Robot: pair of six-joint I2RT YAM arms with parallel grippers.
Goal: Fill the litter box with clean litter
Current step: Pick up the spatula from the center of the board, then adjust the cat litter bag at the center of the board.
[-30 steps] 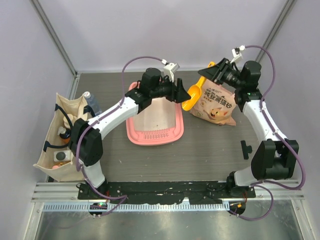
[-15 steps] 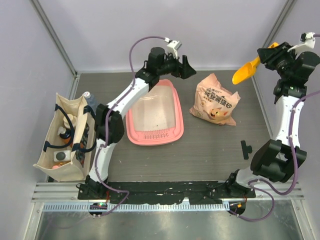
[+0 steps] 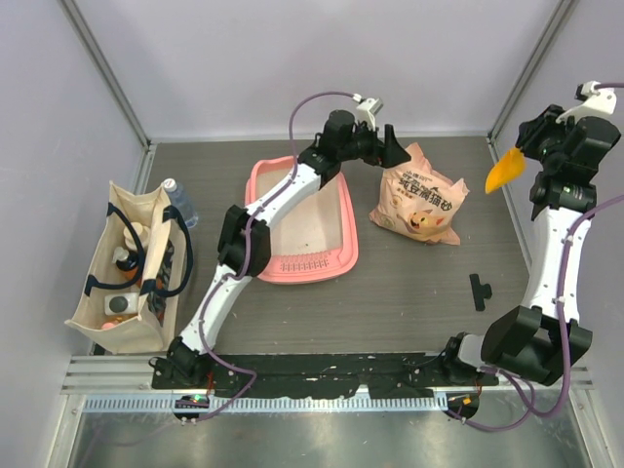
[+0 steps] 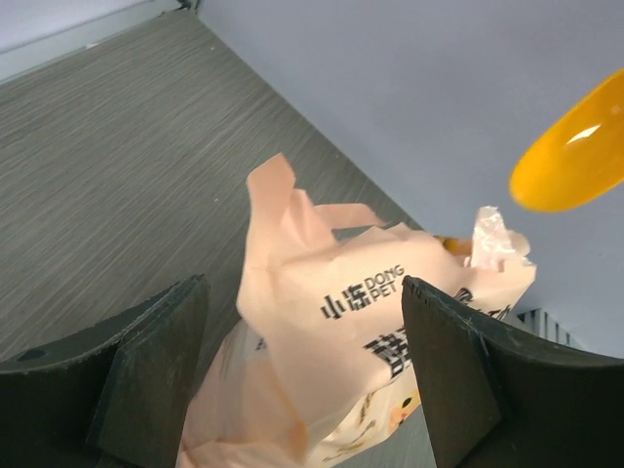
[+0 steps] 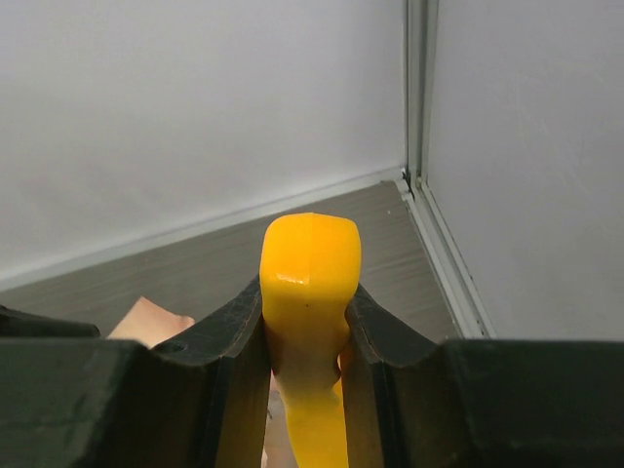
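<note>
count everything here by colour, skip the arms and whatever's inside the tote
pink: 1, litter box
peach: 1, litter bag
yellow-orange: 1, scoop, held up in the right claw
beige: 1, tote bag
black: 1, small loose part
clear bluish: 1, bottle
total: 6

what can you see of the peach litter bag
The litter bag is crinkly peach plastic printed with a cartoon cat, dark Chinese characters and DONG PET. It lies slumped on the table, right of the pink litter box and apart from it. The left gripper, fingers open, hovers at its crumpled top; contact is unclear.
</note>
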